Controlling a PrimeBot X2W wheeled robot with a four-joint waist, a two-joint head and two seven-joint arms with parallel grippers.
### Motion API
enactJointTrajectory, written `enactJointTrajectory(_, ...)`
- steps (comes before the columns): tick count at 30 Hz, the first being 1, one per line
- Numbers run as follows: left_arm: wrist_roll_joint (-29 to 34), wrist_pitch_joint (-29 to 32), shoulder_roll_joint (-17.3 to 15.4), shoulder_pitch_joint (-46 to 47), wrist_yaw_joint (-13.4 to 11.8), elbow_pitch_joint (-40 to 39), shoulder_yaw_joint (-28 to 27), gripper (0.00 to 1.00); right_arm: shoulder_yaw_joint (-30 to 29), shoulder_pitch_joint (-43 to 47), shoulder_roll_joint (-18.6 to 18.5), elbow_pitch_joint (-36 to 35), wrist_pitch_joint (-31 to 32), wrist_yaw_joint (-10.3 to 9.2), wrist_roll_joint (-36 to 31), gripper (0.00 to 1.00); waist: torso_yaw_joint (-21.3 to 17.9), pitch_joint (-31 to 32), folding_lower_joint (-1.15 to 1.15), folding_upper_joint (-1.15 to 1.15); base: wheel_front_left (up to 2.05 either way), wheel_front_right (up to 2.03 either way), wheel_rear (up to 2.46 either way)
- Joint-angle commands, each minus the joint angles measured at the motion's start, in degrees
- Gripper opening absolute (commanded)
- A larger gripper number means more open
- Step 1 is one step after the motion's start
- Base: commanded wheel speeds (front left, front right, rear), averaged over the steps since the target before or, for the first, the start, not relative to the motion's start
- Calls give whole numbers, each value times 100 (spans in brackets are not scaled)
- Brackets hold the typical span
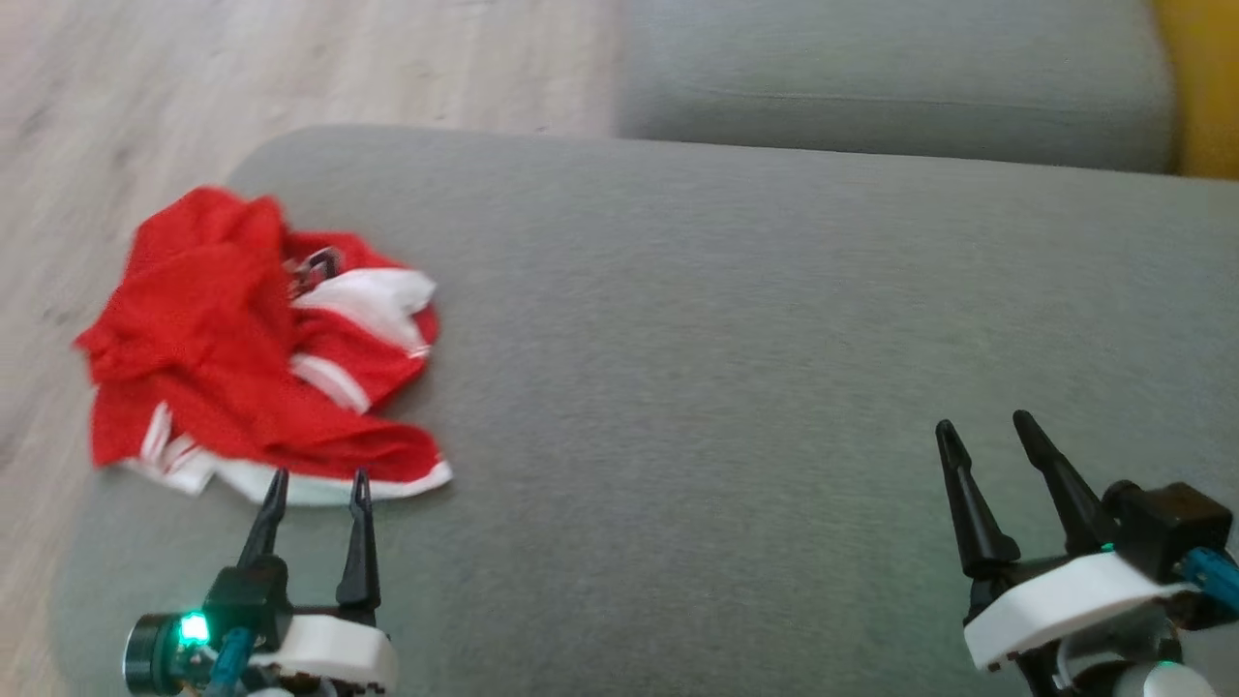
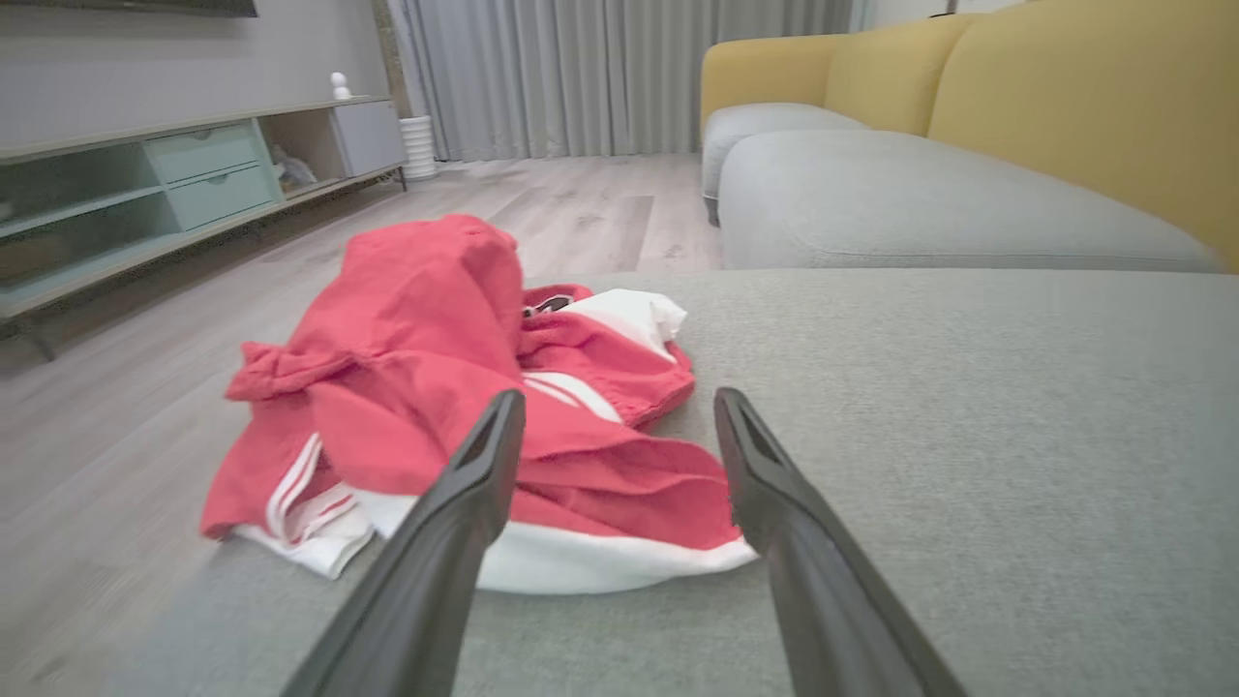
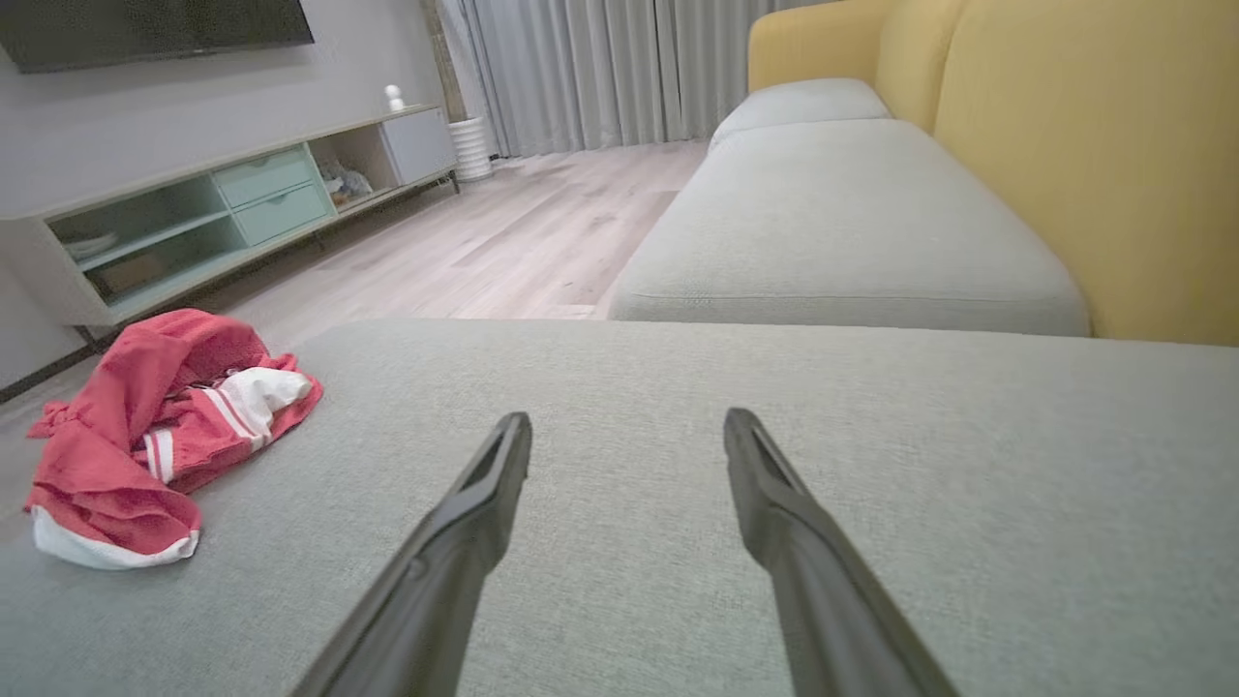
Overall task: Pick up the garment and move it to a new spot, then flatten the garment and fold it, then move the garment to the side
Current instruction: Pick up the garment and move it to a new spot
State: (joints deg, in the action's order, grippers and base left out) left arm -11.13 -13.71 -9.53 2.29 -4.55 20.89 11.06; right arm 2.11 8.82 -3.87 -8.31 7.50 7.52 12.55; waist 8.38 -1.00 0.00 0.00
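A wide grey upholstered seat (image 1: 774,339) occupies the foreground. A second grey seat cushion (image 3: 842,223) adjoins its far edge, backed by a yellow backrest (image 3: 1094,165). Pale wood-plank floor (image 2: 581,203) runs to the left of both. A low media cabinet (image 3: 194,213) stands along the far wall, with open shelves and two pale green drawers (image 3: 271,194). A small white object (image 3: 394,97) sits on the cabinet top. A dark screen (image 3: 155,29) hangs above. A white ribbed cylinder (image 3: 471,147) stands beside grey curtains (image 2: 600,68).
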Motion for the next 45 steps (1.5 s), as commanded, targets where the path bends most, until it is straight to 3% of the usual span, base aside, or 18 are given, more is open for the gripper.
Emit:
enactJointTrajectory(1,-40,-57,-51,303,-63,-205,-218,100,171,-290,-161,-236,9,-3,-43,100,397,-119,0,0,0,0,0)
enactJointTrajectory(10,-147,-96,11,280,-191,-257,-314,100,422,-467,-392,-397,134,-3,-104,100,1188,-222,0,0,0,0,0)
enactJointTrajectory(19,-208,-118,62,272,-243,-313,-368,100,498,-572,-442,-514,193,-3,-96,100,1461,-326,0,0,0,0,0)
enactJointTrajectory(29,-216,-126,122,352,-279,-380,-382,100,526,-715,-519,-654,233,-3,-78,100,1437,-578,0,0,0,0,0)
enactJointTrajectory(37,-142,-65,110,1218,-232,-217,-305,100,389,-1116,-770,-1046,444,-3,-10,100,1219,-1488,0,0,0,0,0)
enactJointTrajectory(45,-136,975,-93,2641,98,869,-101,100,235,-1351,-1075,-1323,635,-3,110,100,1024,-2253,0,0,0,0,0)
